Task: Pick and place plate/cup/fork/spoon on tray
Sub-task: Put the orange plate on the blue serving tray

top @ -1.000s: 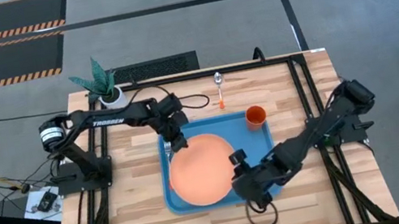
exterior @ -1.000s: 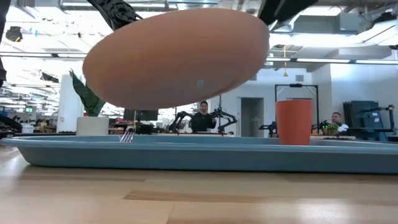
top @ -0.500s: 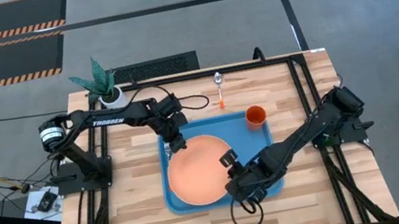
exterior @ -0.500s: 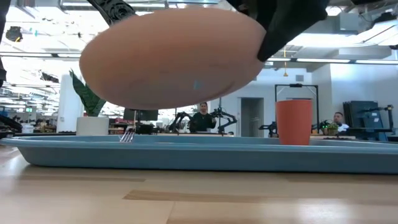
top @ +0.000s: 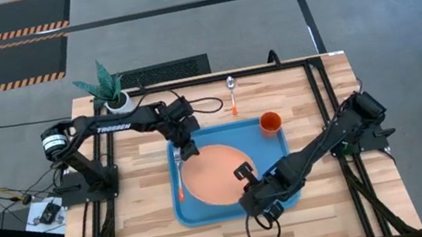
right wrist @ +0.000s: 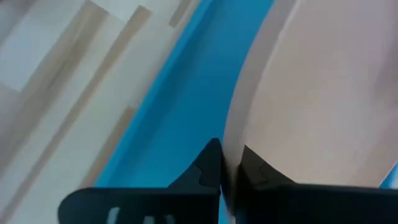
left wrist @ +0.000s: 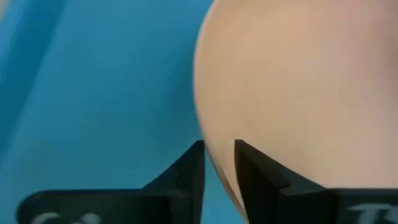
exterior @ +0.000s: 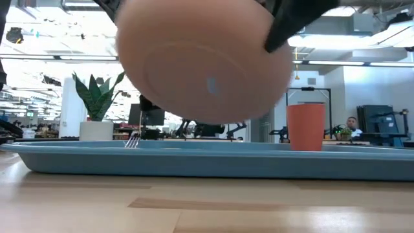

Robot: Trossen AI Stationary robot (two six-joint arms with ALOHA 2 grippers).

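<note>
The large round salmon-orange plate [top: 219, 173] hangs over the big rectangular blue plastic tray [top: 199, 214], held by the right arm as the left lets go and, in the low view, clearly lifted off the tray floor and tilted. The left gripper [top: 188, 150] is opening around the plate's rim on the side toward the potted green plant [top: 108, 86]; its wrist view shows the two dark fingers [left wrist: 186, 168] apart on either side of the plate edge. The right gripper [top: 246, 172] clamps the opposite rim, fingers tight on either side of the edge in its own wrist view.

The small orange plastic cup [top: 270, 122] stands upright in the tray's corner. The orange-handled fork [top: 179, 172] lies in the tray just beside the plate, possibly partly under its edge; the overhead view does not settle it. The orange-handled spoon [top: 232, 94] lies on the wooden table [top: 349, 207], outside the tray.

The step in hand looks like setting the plate down. Next, the right arm alone would need to lower it level, release, then fetch the spoon.
</note>
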